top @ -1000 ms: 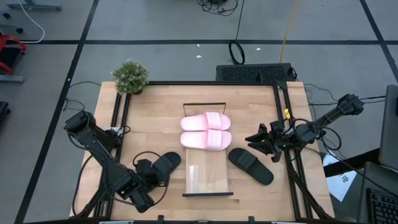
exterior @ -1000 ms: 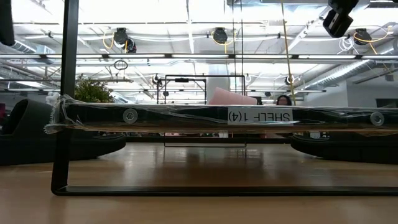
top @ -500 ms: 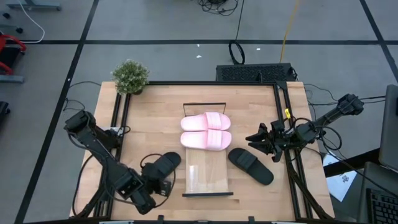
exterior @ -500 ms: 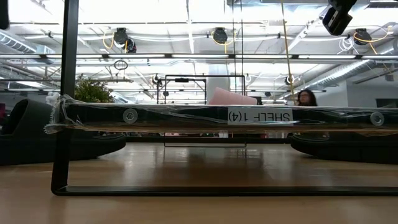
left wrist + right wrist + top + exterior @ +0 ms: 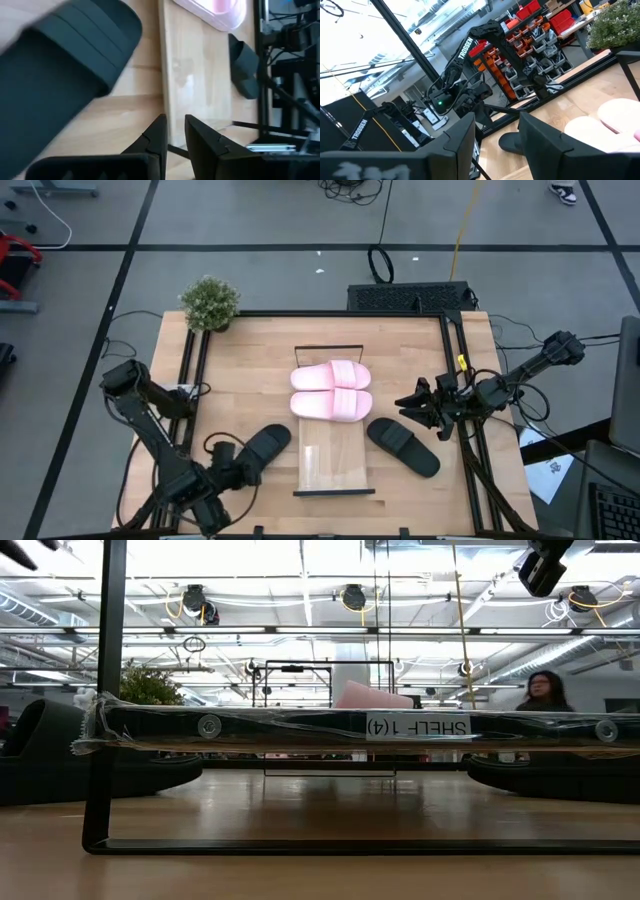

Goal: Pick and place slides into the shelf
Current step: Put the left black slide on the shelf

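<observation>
Black fingers nearly pinched together, only a thin gap between them and nothing in it: that is the left gripper [image 5: 222,480], low at the near left corner of the table [image 5: 250,370], its arm folded back toward the left edge. Just ahead of its tips lies one black slide [image 5: 262,448], lying free on the wood; past that slide runs the shelf [image 5: 336,462], its near half bare. Farther up the board sit the two pink slides [image 5: 331,390], side by side across it. Beyond the shelf rests the other black slide [image 5: 402,446]. The right gripper [image 5: 418,408] waits at the right edge, fingers spread, holding nothing.
</observation>
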